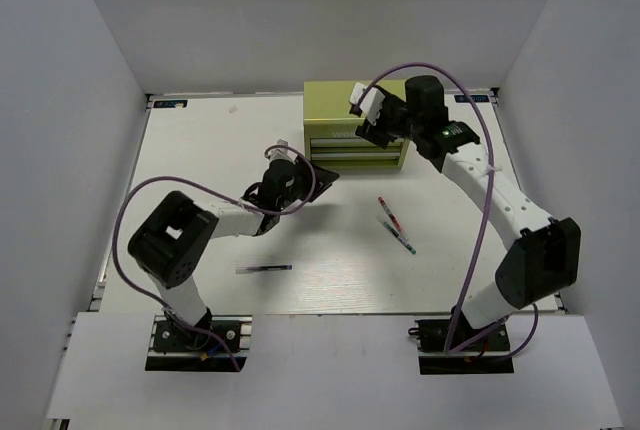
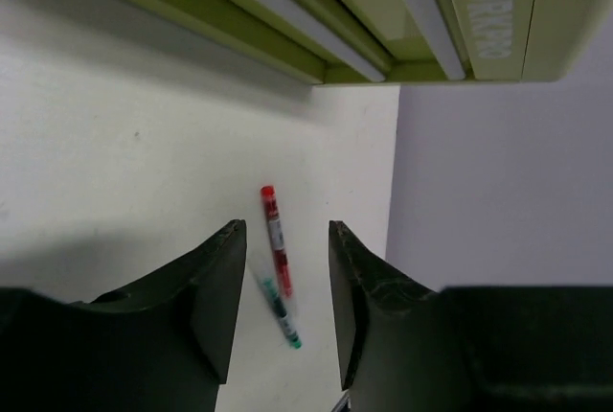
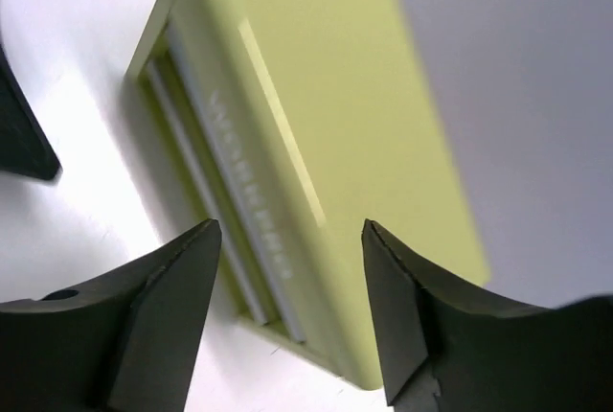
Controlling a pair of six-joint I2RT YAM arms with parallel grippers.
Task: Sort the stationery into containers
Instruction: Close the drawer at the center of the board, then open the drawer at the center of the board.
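Note:
The yellow-green tool chest (image 1: 340,130) stands at the back of the table, its drawers looking shut. My right gripper (image 1: 368,130) hovers open and empty over its top front edge; the right wrist view shows the chest (image 3: 335,96) between and below the open jaws (image 3: 290,227). My left gripper (image 1: 322,176) is open and empty just in front of the chest's lower left. A red pen (image 1: 386,210) and a green pen (image 1: 401,236) lie right of centre; both the red pen (image 2: 276,240) and the green pen (image 2: 280,311) show in the left wrist view beyond the gripper (image 2: 284,228). A thin dark pen (image 1: 264,269) lies near the front left.
White walls enclose the table on three sides. The chest's lettered drawer fronts (image 2: 484,0) fill the top of the left wrist view. A dark finger of the left gripper (image 3: 19,134) shows at the left edge of the right wrist view.

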